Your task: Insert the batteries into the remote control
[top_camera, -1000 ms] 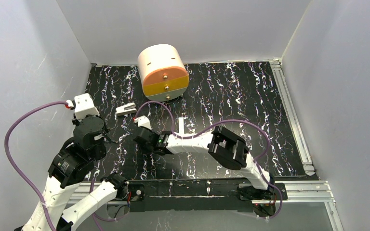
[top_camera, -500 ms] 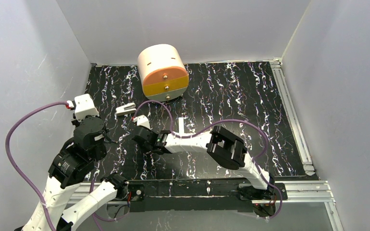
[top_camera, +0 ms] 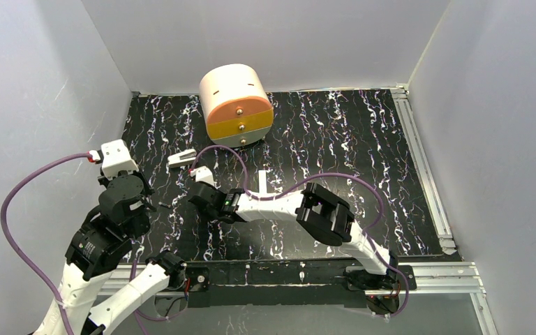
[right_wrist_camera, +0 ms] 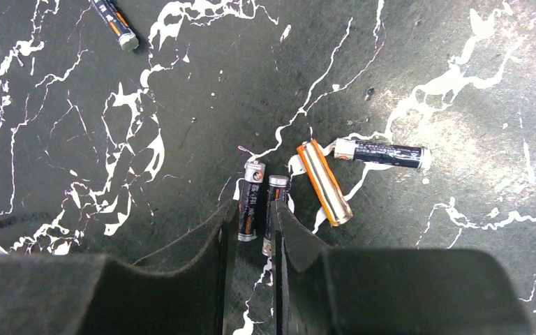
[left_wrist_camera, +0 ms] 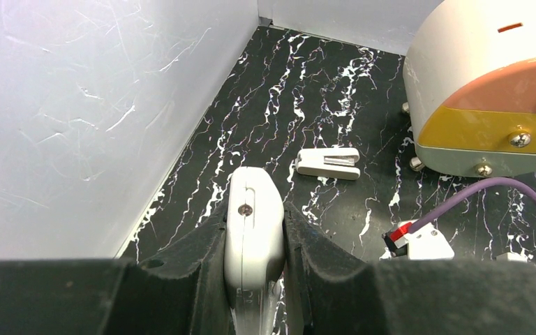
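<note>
remote control (left_wrist_camera: 253,230) gripped near wall (left_wrist_camera: 77,105), batteries (right_wrist_camera: 250,209) on table

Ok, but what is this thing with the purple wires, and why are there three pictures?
It's a robot with two arms, each ending in a two-finger gripper. The wide picture looks down from above on the whole black marbled table. The other two come from little cameras on the wrists. The left gripper squeezes the white remote control on its edge. The right gripper hangs low over the batteries lying on the table, one battery between its fingers; I can't tell if it is pinched. Further back sit a round cream-and-orange box and a small white piece.
</note>
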{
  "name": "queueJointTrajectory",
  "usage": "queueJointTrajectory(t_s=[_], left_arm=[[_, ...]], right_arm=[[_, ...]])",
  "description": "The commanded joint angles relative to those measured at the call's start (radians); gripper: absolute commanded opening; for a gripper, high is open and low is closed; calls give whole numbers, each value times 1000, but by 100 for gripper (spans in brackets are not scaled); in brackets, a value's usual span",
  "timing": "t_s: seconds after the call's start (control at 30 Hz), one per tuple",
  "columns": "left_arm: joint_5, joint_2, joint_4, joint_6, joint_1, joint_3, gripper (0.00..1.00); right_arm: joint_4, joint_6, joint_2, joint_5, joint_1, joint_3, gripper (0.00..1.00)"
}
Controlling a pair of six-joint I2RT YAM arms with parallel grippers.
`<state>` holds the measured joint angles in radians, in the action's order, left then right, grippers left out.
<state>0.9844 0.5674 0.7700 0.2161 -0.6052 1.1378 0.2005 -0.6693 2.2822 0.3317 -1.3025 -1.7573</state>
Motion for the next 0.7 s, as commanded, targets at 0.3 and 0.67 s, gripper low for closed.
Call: queueJointTrajectory(t_s=[0.3, 0.67], left_arm=[[30, -1, -16, -26, -1, 4, 0], [24, 8, -17, -33, -1, 13, 0]], right_arm=[[65, 29, 63, 24, -10, -78, 32], [34, 87, -15, 22, -11, -65, 32]])
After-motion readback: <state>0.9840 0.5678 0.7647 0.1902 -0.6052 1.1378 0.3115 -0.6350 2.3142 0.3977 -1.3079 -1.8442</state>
